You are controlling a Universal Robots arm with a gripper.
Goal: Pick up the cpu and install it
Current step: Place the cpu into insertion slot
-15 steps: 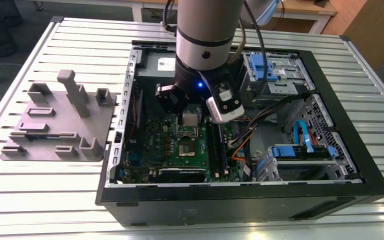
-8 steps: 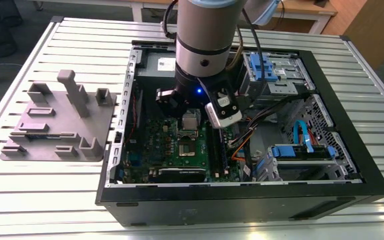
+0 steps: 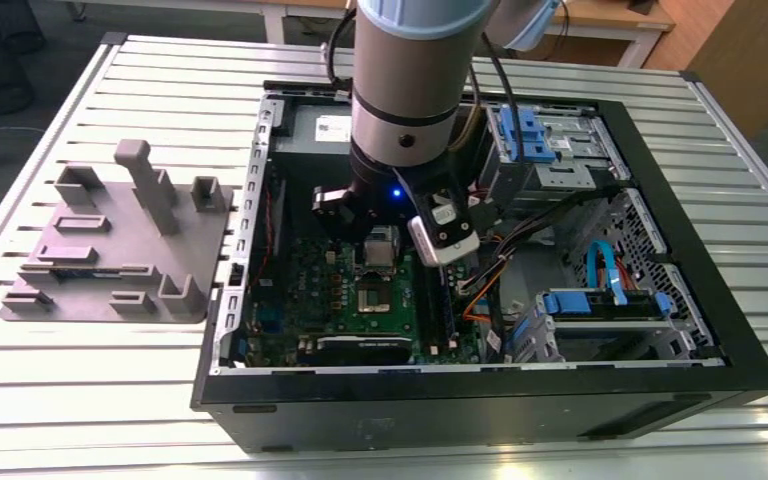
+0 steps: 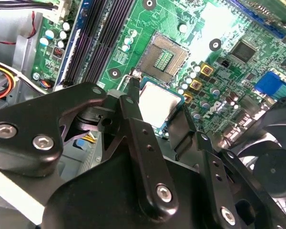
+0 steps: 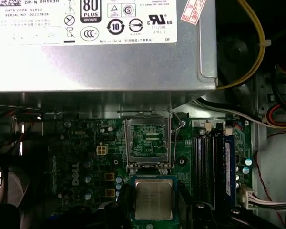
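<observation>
Clamping the cpu (image 5: 153, 199) in the pincer (image 4: 159, 102), open socket (image 5: 148, 143) just beside

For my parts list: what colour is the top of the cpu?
The cpu top is silver-grey; best in the first wrist view.

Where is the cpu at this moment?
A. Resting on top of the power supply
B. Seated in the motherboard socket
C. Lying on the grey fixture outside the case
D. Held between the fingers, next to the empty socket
D: in the second wrist view the cpu sits gripped between the fingers, and the open socket beside it has nothing in it.
</observation>
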